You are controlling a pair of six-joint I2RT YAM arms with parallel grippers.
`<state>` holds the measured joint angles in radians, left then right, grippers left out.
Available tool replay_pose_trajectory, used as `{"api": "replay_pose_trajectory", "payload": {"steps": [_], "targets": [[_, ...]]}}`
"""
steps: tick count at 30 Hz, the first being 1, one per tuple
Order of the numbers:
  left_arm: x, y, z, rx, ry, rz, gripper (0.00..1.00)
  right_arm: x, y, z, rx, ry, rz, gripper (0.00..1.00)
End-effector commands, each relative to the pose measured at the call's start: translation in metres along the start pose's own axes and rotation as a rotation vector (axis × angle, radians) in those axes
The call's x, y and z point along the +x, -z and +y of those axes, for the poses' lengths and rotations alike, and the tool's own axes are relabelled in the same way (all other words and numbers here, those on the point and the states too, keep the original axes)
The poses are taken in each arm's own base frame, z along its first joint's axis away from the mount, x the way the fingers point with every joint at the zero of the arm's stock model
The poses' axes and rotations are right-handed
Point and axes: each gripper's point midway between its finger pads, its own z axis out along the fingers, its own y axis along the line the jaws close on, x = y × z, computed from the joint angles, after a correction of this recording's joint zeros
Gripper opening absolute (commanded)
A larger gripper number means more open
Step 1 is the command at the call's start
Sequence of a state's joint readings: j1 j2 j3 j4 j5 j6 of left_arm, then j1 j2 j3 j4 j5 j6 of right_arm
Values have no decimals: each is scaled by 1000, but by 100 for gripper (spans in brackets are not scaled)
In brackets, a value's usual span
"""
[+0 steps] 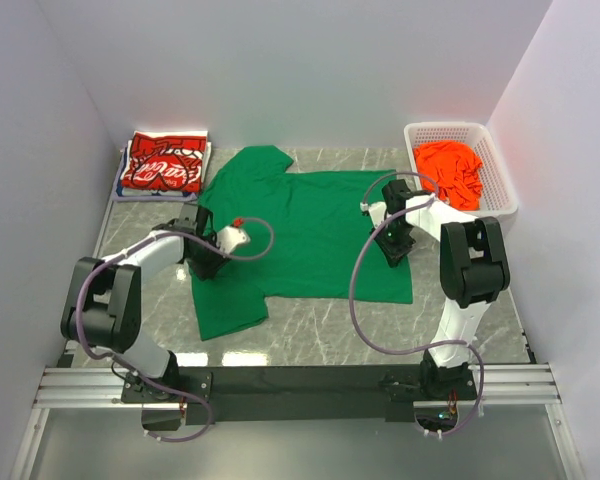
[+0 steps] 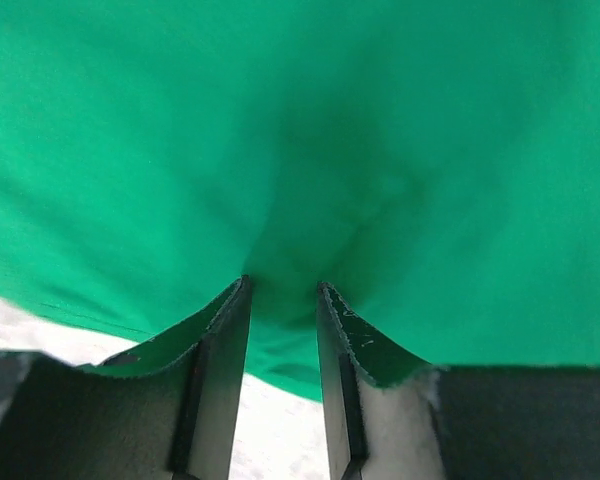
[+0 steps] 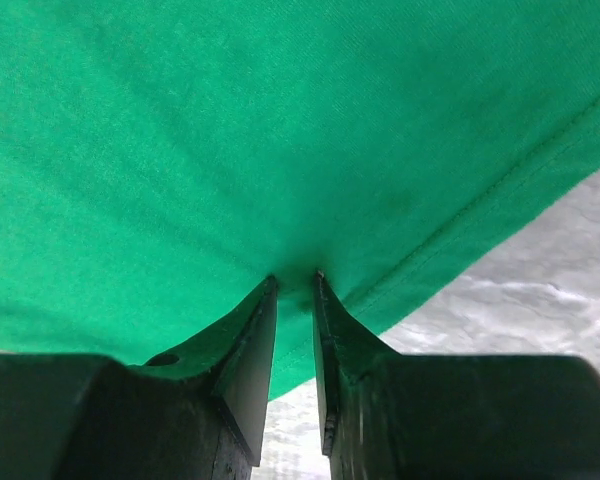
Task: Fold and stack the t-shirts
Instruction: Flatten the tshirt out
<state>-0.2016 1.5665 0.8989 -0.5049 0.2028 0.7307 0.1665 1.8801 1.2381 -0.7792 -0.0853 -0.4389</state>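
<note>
The green t-shirt (image 1: 310,235) lies spread flat in the middle of the table, one sleeve toward the back and one toward the front left. My left gripper (image 1: 203,264) is down at its left side near the front sleeve. In the left wrist view its tips (image 2: 282,285) are apart at a puckered fold of the green t-shirt (image 2: 300,120). My right gripper (image 1: 393,250) is at the shirt's right hem, its tips slightly apart at the green t-shirt (image 3: 230,120). The red t-shirt (image 1: 165,165) lies folded at the back left. The orange t-shirt (image 1: 452,170) is crumpled in the basket.
A white mesh basket (image 1: 502,170) stands at the back right corner. The red shirt rests on a small stack near the left wall. White walls close in the left, back and right. Bare marble table (image 1: 460,300) shows in front of the green shirt.
</note>
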Motion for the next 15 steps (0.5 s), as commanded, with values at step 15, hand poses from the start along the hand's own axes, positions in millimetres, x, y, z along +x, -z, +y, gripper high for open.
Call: {"api": "replay_pose_trajectory", "payload": {"steps": [15], "targets": [[42, 72, -103, 337, -173, 42, 38, 58, 39, 24, -77, 232, 117, 29]]}}
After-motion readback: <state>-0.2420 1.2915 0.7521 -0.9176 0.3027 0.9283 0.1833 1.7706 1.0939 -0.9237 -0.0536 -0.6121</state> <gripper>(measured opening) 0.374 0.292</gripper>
